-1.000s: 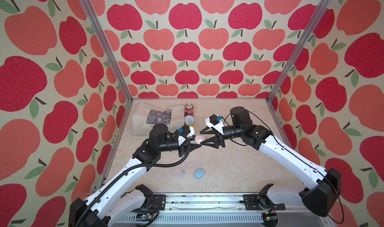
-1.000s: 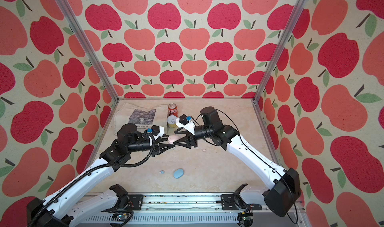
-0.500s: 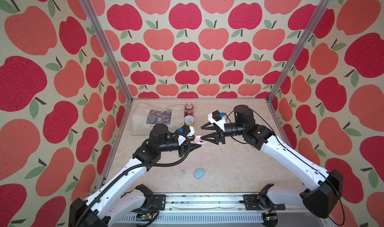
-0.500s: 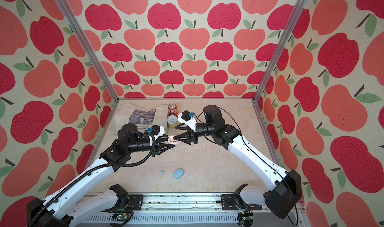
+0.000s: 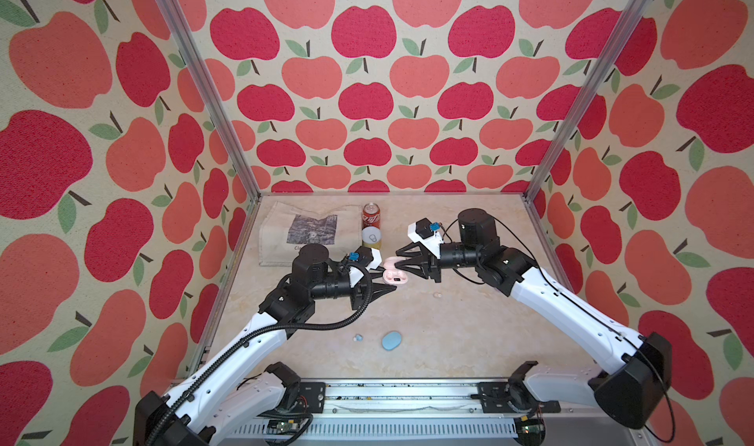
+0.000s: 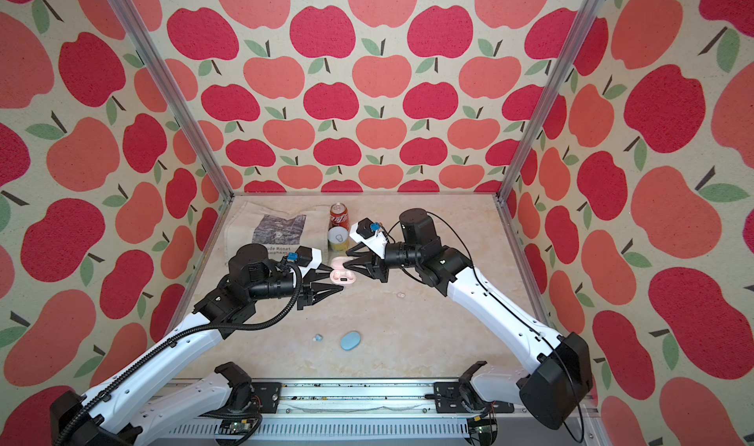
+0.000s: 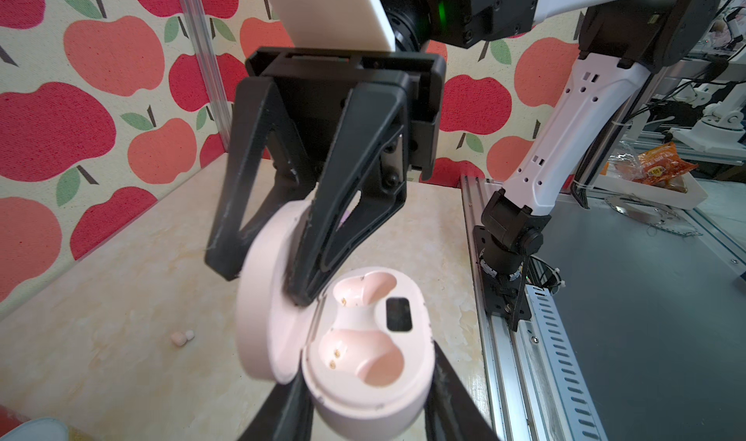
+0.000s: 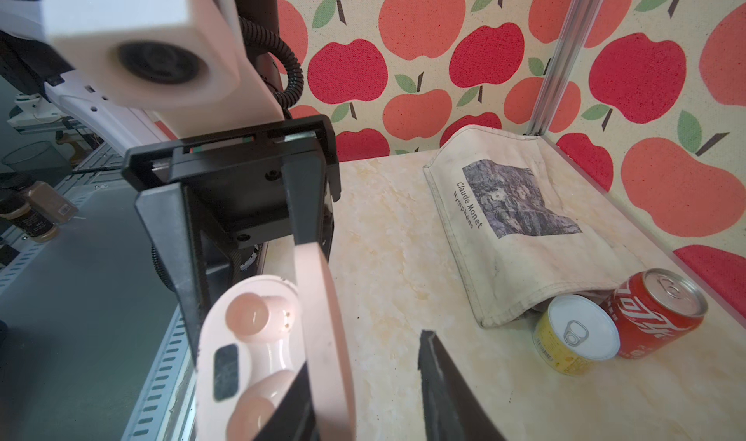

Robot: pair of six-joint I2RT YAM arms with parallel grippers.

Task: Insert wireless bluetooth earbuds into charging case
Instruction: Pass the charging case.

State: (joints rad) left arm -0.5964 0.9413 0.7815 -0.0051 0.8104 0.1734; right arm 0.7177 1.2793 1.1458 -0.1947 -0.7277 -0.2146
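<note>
Your left gripper (image 5: 385, 277) is clamped on the base of the pink case (image 7: 363, 338), steadying it mid-scene with both wells facing up and empty, so the right arm has something firm to work against. Your right gripper (image 5: 398, 259) straddles the raised lid (image 7: 262, 297), one finger against its inside and the other standing off its back, jaws apart and not pinching, which looks meant to prop the lid open. The pink bud (image 7: 181, 337) lies loose on the table (image 5: 449, 342), right of the case and a little nearer, apart from both grippers.
</note>
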